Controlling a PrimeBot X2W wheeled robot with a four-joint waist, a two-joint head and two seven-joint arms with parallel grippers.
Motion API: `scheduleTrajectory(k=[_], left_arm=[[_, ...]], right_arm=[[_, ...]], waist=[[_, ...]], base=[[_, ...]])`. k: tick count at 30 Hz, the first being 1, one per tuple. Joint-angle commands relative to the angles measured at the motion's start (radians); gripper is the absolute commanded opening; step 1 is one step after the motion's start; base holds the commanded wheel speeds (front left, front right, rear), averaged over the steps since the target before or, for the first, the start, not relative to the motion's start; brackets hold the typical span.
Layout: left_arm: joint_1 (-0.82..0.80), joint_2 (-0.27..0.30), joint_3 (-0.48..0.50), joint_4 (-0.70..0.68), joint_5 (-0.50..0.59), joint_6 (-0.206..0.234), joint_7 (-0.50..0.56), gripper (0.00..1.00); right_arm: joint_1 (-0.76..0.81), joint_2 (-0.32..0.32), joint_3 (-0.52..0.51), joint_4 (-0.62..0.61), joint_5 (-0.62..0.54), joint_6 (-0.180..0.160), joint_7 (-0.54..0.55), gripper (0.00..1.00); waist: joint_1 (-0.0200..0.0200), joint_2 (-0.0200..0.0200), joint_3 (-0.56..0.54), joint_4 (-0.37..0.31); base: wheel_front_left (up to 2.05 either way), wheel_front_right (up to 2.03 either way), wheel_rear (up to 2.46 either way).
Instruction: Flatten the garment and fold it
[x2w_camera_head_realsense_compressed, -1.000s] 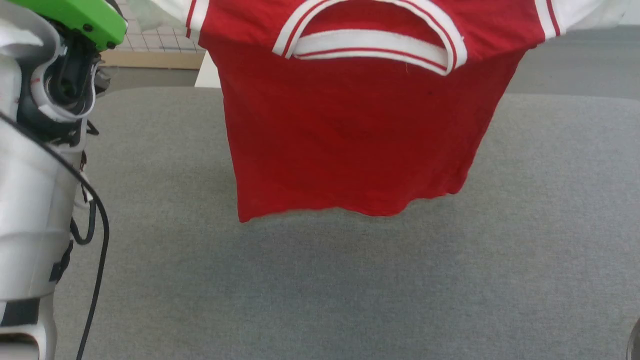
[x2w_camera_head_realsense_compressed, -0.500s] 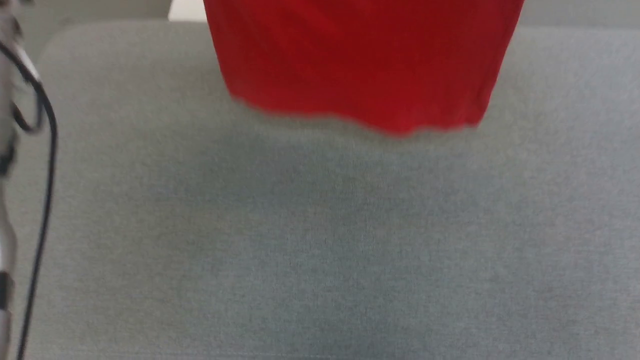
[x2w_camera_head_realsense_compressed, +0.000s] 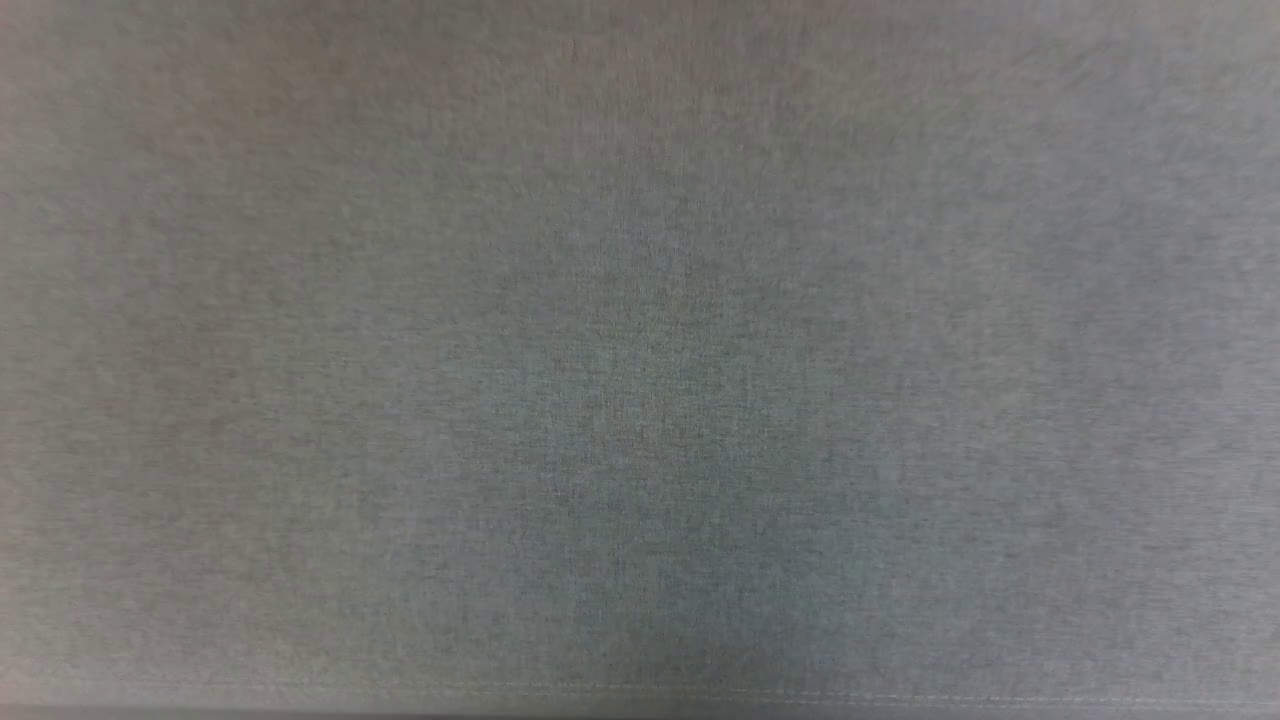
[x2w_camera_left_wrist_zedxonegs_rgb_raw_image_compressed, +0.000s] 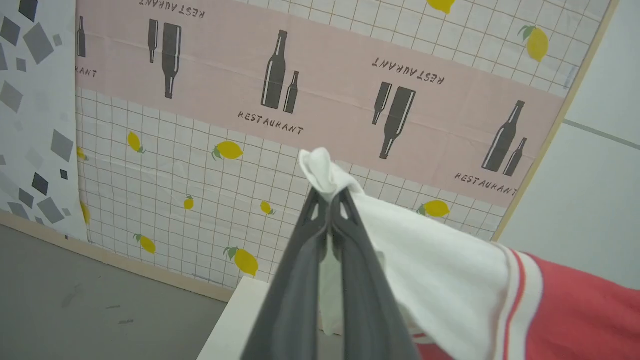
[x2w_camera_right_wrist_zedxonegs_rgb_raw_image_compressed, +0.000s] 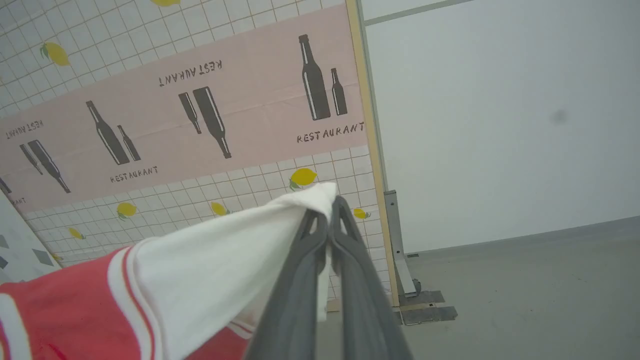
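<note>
A wall panel (x2w_camera_left_wrist_zedxonegs_rgb_raw_image_compressed: 320, 95) printed with lemons, bottles and RESTAURANT lettering stands beyond the left claw (x2w_camera_left_wrist_zedxonegs_rgb_raw_image_compressed: 330, 196); right of the right claw (x2w_camera_right_wrist_zedxonegs_rgb_raw_image_compressed: 330, 207), a plain white wall (x2w_camera_right_wrist_zedxonegs_rgb_raw_image_compressed: 500, 110) meets grey floor (x2w_camera_right_wrist_zedxonegs_rgb_raw_image_compressed: 530, 285).

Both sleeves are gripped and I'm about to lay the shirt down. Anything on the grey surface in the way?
Nothing visible does. The part of the grey surface in the head view has nothing lying on it. The left end effector and right end effector are each shut directly on a white sleeve of the garment.
</note>
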Motion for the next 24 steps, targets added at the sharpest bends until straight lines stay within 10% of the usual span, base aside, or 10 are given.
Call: scheduleTrajectory(k=[1, 13, 24], left_arm=[[-0.018, -0.003, 0.001, 0.012, 0.013, -0.007, -0.011, 0.0], [0.082, -0.061, -0.006, 0.121, -0.031, -0.066, -0.085, 0.0], [0.445, -0.157, -0.036, 0.227, -0.116, -0.2, -0.182, 0.0]], right_arm=[[-0.019, -0.002, 0.001, 0.015, -0.005, -0.002, -0.017, 0.0], [0.112, -0.026, 0.139, 0.099, 0.128, -0.002, -0.077, 0.0], [0.57, -0.101, 0.256, 0.043, 0.362, -0.002, -0.157, 0.0]], waist=[[-0.0003, 0.0, 0.123, -0.004], [-0.0003, 0.0, 0.15, 0.021], [-0.0003, 0.0, -0.103, 0.073]], base=[[0.0, 0.0, 0.0], [0.0, 0.0, 0.0], [0.0, 0.0, 0.0]])
